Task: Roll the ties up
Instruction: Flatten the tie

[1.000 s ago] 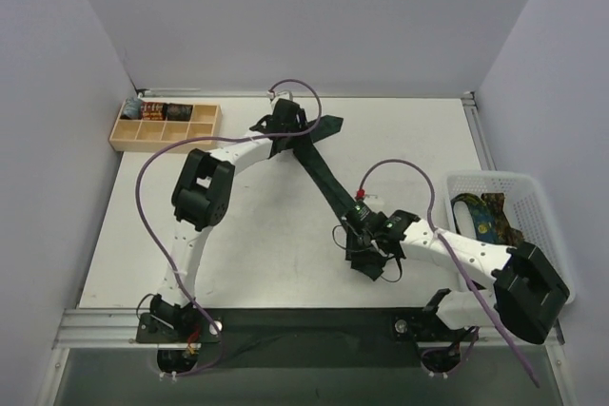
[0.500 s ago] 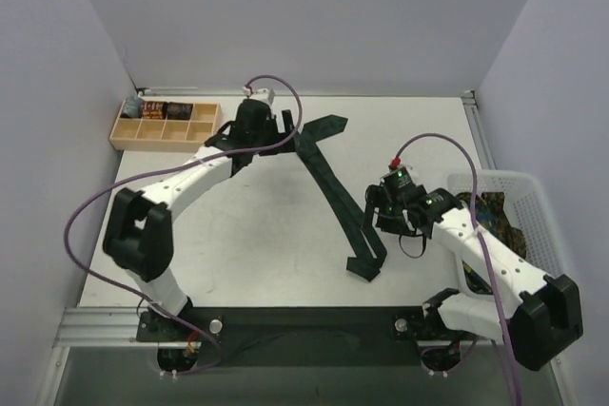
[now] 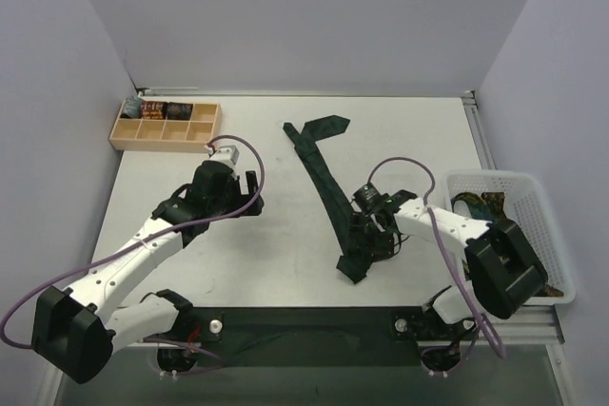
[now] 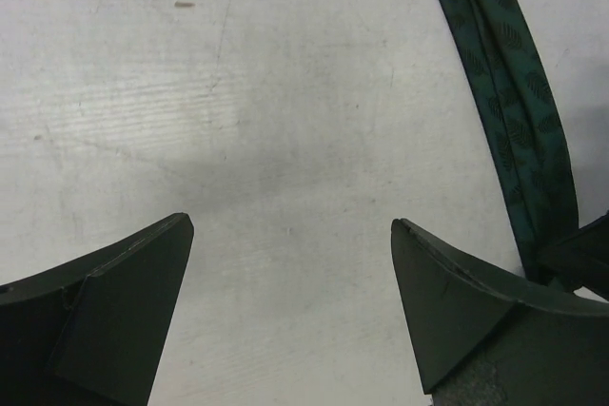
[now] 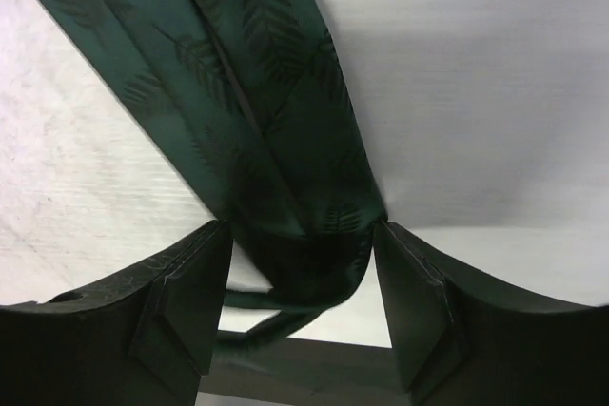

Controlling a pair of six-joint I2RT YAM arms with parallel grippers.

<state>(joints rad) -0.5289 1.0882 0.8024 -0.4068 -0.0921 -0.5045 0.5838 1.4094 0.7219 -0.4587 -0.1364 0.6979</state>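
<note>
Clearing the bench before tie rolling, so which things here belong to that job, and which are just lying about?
Job: dark green leaf-patterned fabric necktie; patterned ties in white plastic basket; wooden compartment tray holding small rolls.
Lying about: nothing.

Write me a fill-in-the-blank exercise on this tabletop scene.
1. The right gripper straddles the green ___.
2. The left gripper hangs ___ over bare table.
3. The wooden tray sits at the table's far ___ corner.
4. The white ___ stands at the table's right edge.
Missing words: tie; open; left; basket.
</note>
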